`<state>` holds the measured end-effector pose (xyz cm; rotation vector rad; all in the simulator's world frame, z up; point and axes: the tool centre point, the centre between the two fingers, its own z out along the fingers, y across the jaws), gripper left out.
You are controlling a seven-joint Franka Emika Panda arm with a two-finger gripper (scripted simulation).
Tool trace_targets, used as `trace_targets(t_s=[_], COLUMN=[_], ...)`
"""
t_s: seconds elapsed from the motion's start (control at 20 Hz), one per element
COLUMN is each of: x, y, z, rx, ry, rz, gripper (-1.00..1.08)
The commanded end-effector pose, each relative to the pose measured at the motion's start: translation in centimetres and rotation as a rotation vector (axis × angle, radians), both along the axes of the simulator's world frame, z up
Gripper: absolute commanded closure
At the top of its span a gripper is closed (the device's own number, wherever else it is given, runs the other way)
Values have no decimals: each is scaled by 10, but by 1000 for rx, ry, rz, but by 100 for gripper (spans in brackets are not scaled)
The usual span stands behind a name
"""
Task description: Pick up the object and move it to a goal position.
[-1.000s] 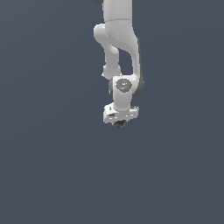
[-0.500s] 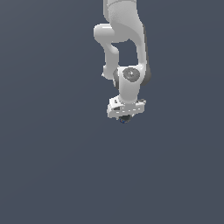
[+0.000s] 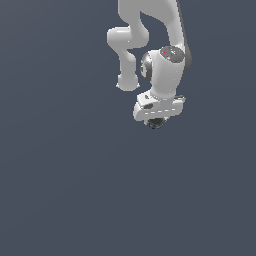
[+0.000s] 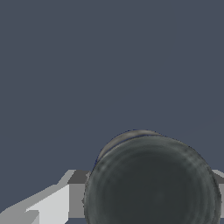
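Note:
The object (image 3: 155, 123) is a tiny, roundish, near-black thing with a faint blue tint, tucked under the white gripper bar in the exterior view. In the wrist view the object (image 4: 151, 181) fills much of the picture as a dark round body between the fingers (image 4: 48, 205). My gripper (image 3: 156, 121) is shut on it and holds it above the grey ground, right of centre in the exterior view. The fingertips themselves are mostly hidden behind the object.
The white arm (image 3: 150, 45) comes down from the top of the exterior view. A plain dark grey floor (image 3: 65, 190) lies all around.
The gripper with the object has moved toward the exterior view's right and slightly up. The wrist has turned, so the hand looks more side-on. The object stays held.

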<state>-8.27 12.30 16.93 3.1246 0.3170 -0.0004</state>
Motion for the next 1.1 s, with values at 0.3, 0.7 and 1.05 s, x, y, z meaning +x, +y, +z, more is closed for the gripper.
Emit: trace_targets(t_s=[0.3,0.7,1.05], x=[3,6,8], y=[40,63,69], z=[82,127,138], rx=[0,1,1], ry=[0,0,0], rz=[0,0,-1], gripper=[108,108,108])
